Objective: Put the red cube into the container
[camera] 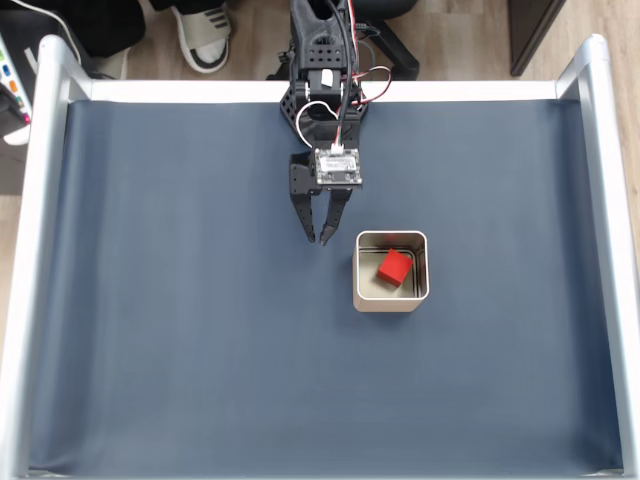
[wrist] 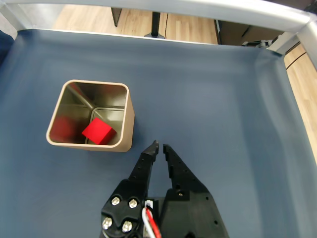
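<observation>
1. The red cube (camera: 394, 267) is no longer the gripper's (camera: 324, 240) business: the jaws stand nearly together, tips only a sliver apart, with nothing between them.
2. In the wrist view the gripper (wrist: 159, 145) hangs over bare blue mat (wrist: 223, 99), just right of the container (wrist: 126, 124).
3. The red cube (wrist: 97, 132) lies tilted on the container's pale floor, its red glow mirrored on the shiny inner walls.
4. In the fixed view the container (camera: 390, 303) sits just right of the fingertips, near the table's middle, silver rails (camera: 38, 200) framing the scene.
5. Judged from this, the placing looks done; only the arm's retreat may remain.
</observation>
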Tool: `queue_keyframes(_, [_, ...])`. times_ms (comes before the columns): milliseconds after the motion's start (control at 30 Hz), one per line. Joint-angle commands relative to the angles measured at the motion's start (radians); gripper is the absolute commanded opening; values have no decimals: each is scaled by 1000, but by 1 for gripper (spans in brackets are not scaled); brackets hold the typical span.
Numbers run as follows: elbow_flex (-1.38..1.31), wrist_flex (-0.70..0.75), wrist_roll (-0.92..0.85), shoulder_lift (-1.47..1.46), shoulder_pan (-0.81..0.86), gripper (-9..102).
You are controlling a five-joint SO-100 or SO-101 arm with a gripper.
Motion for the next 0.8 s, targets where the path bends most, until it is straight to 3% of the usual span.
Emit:
queue_keyframes(0, [21, -17, 29, 23, 9, 0])
queue_keyframes(767, [57, 468, 123, 64, -31, 0])
